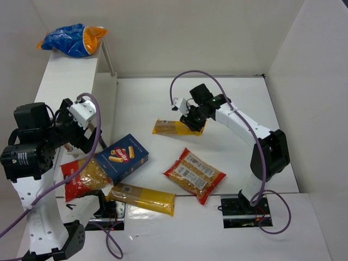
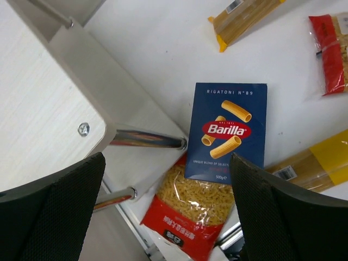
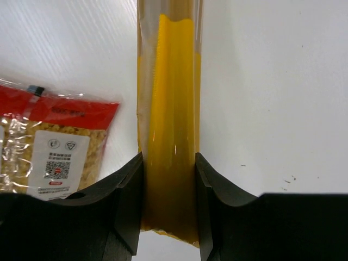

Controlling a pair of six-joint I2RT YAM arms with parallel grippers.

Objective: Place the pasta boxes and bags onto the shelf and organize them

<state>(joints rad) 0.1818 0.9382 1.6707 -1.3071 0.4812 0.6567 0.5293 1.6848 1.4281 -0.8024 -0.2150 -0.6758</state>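
Shelf (image 1: 65,81) is the biggest thing here; it stands to the left of the blue box (image 1: 124,157) and beyond it. One red-trimmed pack (image 1: 196,175) lies to the right of the box, apart from it. The other (image 1: 81,176) lies at the box's left and touches its corner. One long yellow pack (image 1: 142,197) lies just in front of the box. The second yellow pack (image 1: 169,128) is beyond the box to the right, and the right gripper (image 3: 168,163) pinches its end. The blue-and-orange pack (image 1: 73,39) rests on the shelf, far beyond the box. The left gripper (image 2: 167,163) hangs above the box's left side, its fingers spread wide with nothing between them.
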